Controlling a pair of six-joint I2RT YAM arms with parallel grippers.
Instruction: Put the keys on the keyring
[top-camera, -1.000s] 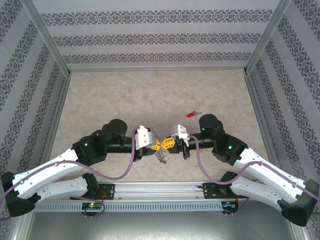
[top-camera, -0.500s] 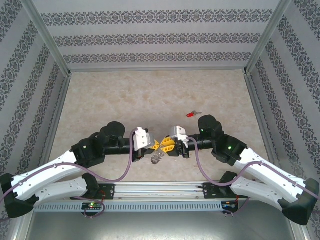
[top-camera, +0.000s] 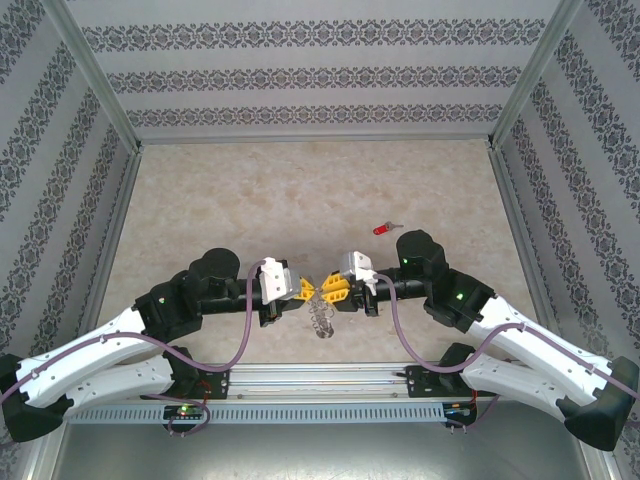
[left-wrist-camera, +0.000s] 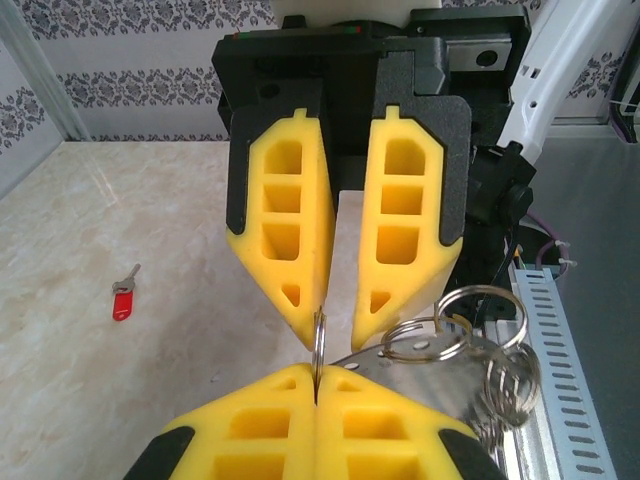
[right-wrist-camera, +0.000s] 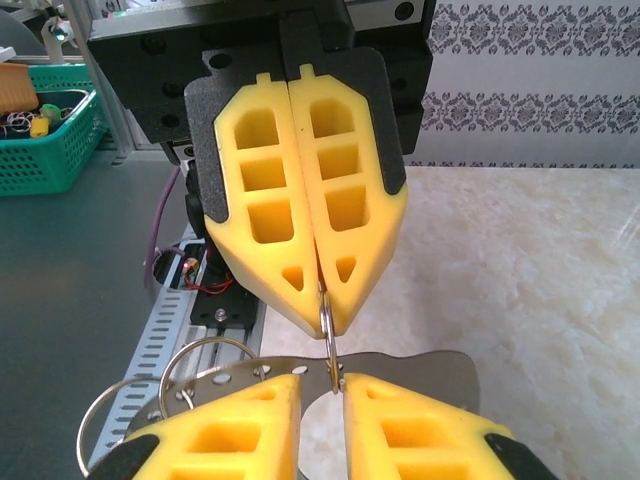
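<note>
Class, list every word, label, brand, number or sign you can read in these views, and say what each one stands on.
None can be read.
Small key with a red plastic head: any marking is too small to read.
Grey-and-white patterned wallpaper: ornament, no letters.
Green plastic basket: contents blurred, no label legible.
</note>
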